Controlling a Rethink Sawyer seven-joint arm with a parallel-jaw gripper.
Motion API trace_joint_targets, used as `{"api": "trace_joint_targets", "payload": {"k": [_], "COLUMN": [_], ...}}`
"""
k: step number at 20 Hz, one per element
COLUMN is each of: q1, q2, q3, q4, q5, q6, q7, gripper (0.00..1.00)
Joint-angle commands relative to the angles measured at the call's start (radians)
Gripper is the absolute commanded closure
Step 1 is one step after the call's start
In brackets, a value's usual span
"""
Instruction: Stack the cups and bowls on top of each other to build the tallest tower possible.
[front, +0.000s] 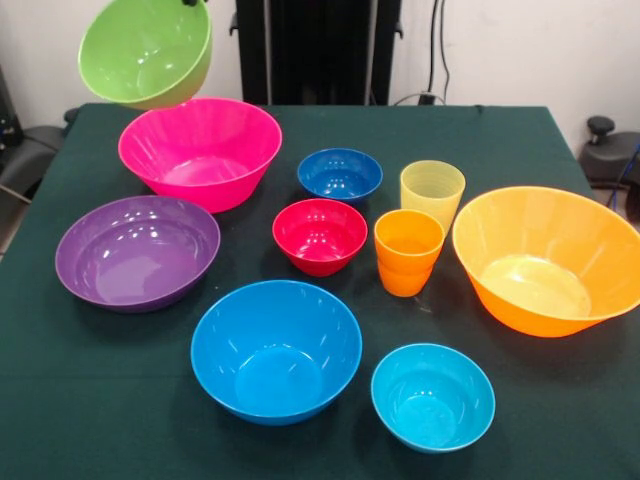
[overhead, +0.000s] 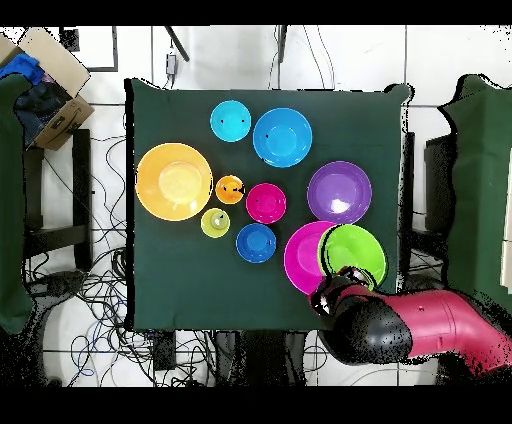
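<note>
The lime green bowl (front: 146, 50) hangs in the air above the far rim of the large pink bowl (front: 200, 150), tilted so that its mouth faces forward and up; from above it overlaps the pink bowl's edge on the side nearest the arm (overhead: 420, 325). The jaws grip its upper rim, only a dark tip showing at the top edge in the front view (front: 190, 3). All other pieces stand upright, mouths up, on the dark green cloth. The purple bowl (front: 137, 251) sits just beside the pink one, and the sky blue bowl (front: 276, 350) lies nearer the front edge with the small cyan bowl (front: 433, 396) next to it. The small red bowl (front: 320, 235) and dark blue bowl (front: 340, 174) sit at the centre, close together. The pale yellow cup (front: 432, 193) and orange cup (front: 408, 250) stand almost touching, beside the large orange bowl (front: 545, 258). No writing or label can be read on anything.
</note>
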Motion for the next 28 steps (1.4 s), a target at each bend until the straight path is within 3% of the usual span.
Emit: {"api": "trace_joint_targets", "payload": {"k": [1, 9, 14, 18, 28], "q1": [0.012, 0.027, 0.046, 0.039, 0.027], "q2": [0.018, 0.055, 0.216, 0.290, 0.337], "q3": [0.055, 0.029, -0.072, -0.102, -0.118], "q4": [0.071, 0.069, 0.033, 0.019, 0.011], "q5": [-0.001, -0.046, -0.175, -0.216, -0.281], "q6": [-0.048, -0.070, -0.126, -0.149, -0.177], "q7": [-0.046, -0.020, 0.002, 0.003, 0.005], "gripper": [1.00, 1.00, 1.00, 1.00, 1.00]}}
